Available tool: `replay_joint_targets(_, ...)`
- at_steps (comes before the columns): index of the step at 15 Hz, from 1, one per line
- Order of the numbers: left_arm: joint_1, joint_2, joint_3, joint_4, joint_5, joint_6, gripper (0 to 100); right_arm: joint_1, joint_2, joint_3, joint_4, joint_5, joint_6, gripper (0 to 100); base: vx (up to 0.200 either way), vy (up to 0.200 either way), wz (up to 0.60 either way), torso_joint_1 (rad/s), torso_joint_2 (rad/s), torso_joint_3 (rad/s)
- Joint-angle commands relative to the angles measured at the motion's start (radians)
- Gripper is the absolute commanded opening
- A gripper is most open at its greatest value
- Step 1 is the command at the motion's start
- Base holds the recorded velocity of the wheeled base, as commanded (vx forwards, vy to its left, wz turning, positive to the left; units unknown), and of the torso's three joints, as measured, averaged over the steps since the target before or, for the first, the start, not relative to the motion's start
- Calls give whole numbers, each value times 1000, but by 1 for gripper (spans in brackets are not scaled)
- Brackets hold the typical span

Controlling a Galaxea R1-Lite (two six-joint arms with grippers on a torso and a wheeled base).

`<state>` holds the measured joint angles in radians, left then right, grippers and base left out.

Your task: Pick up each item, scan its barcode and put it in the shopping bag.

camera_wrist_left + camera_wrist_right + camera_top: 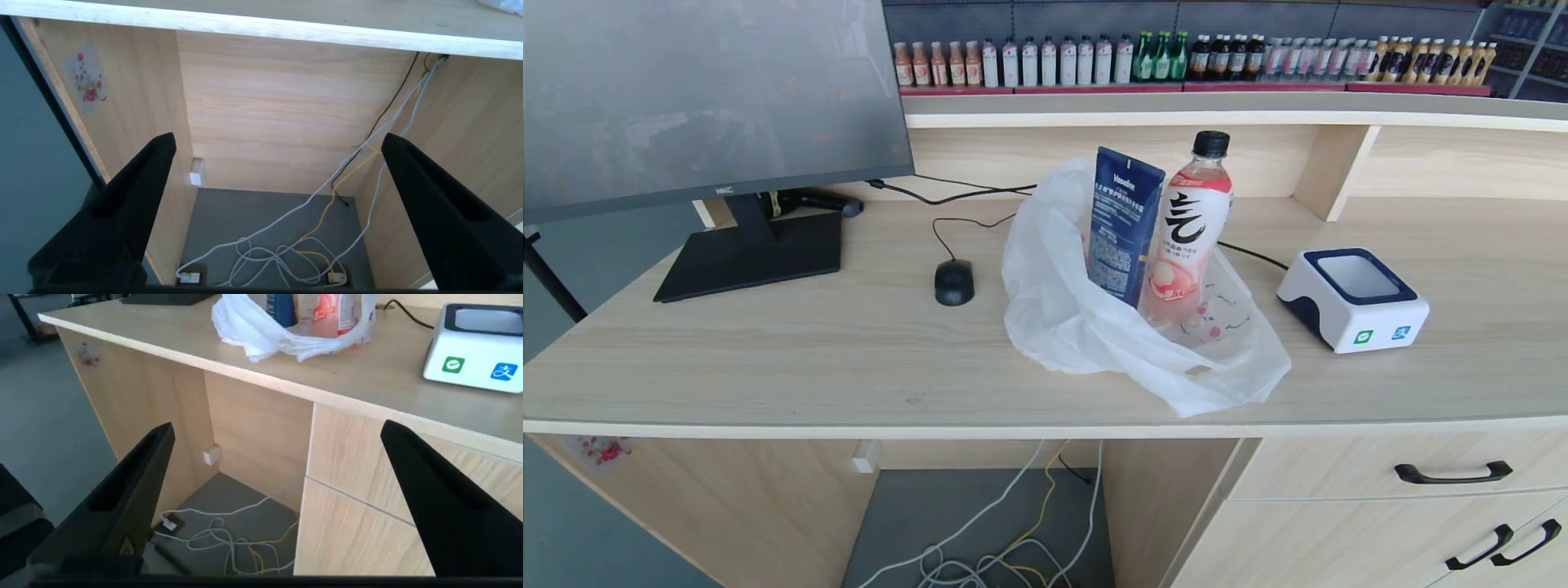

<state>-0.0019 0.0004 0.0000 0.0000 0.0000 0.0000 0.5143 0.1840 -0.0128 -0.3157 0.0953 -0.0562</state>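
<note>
A white plastic shopping bag (1094, 327) lies open on the wooden counter (768, 359). Inside it stand a dark blue pouch (1123, 224) and a pink drink bottle (1192, 233) with a black cap, both upright. The white and navy barcode scanner (1352, 298) sits to the right of the bag. From the right wrist view I see the bag (270, 331) and scanner (478, 351) on top of the counter. My left gripper (278, 204) hangs open below the counter edge, facing the kneehole. My right gripper (278, 498) is open too, low in front of the counter.
A monitor (711, 98) on its black stand (756, 253) occupies the counter's left, with a black mouse (953, 282) beside the bag. Loose cables (988, 547) lie on the floor under the counter. Drawers with black handles (1454, 472) are at the lower right. Bottles line a back shelf (1192, 61).
</note>
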Motion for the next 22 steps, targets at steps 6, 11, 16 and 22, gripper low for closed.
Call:
replay_joint_targets(6,0,0,0,0,0,11,100,-2,-184,13,308,-71,-37,100,0,0,0,0,0,0)
replay_joint_targets(11,0,0,0,2,0,9,100,-241,-113,13,310,-89,65,100,0,0,0,0,0,0)
replay_joint_targets(16,0,0,0,0,0,0,100,-421,-41,13,311,-95,39,100,0,0,0,0,0,0)
replay_joint_targets(22,0,0,0,0,0,-3,100,-520,-183,13,311,-94,16,100,0,0,0,0,0,0)
